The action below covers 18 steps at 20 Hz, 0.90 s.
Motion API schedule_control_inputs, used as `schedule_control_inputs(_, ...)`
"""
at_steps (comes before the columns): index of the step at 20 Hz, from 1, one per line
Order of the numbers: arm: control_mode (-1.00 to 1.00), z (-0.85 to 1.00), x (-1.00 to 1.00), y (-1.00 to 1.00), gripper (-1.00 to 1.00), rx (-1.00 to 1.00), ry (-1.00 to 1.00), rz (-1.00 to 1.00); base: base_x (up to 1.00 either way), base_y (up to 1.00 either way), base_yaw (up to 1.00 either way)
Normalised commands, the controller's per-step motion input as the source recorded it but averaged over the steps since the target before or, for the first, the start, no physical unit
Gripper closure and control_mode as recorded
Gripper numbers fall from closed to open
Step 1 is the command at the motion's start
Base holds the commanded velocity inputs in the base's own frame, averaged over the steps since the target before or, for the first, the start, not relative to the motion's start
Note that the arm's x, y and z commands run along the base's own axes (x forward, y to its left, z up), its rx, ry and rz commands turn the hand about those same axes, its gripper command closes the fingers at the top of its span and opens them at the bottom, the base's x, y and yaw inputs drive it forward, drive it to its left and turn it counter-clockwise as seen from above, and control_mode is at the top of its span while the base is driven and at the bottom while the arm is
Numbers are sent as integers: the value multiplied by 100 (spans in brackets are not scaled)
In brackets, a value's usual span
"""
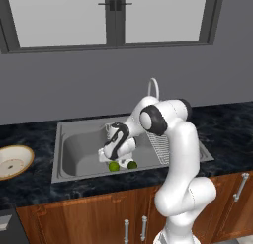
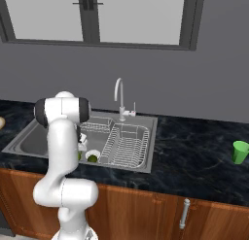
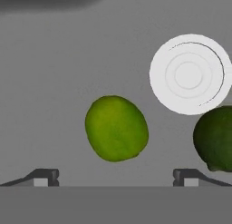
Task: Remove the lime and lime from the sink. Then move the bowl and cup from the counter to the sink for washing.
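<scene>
- Black marbled counter [image 1: 225, 127] over brown wooden cabinets [image 2: 146, 212]; grey wall and window [image 1: 111, 18] behind.
- Grey steel sink [image 1: 81, 149] with white drain [image 3: 189, 74], wire rack [image 2: 125, 145], chrome faucet [image 2: 119, 95].
- Gripper [image 3: 115, 177] low inside the basin, jaws spread wide, holding nothing.
- Brighter lime [image 3: 116, 128] on the basin floor, centred between the fingertips.
- Darker lime [image 3: 215, 138] just right, beside the drain.
- Bowl [image 1: 13, 161] far left on the counter; cup [image 2: 240, 151] far right.
</scene>
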Motion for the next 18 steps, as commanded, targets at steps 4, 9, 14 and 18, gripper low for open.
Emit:
schedule_control_inputs(4,-100,-11,1,2,-100,0,6,0,0,0,0)
schedule_control_inputs(9,-100,-13,6,4,-100,0,5,0,0,0,0)
schedule_control_inputs(14,-100,-3,11,0,-100,0,0,0,0,0,0)
schedule_control_inputs(18,-100,-7,8,0,-100,0,0,0,0,0,0)
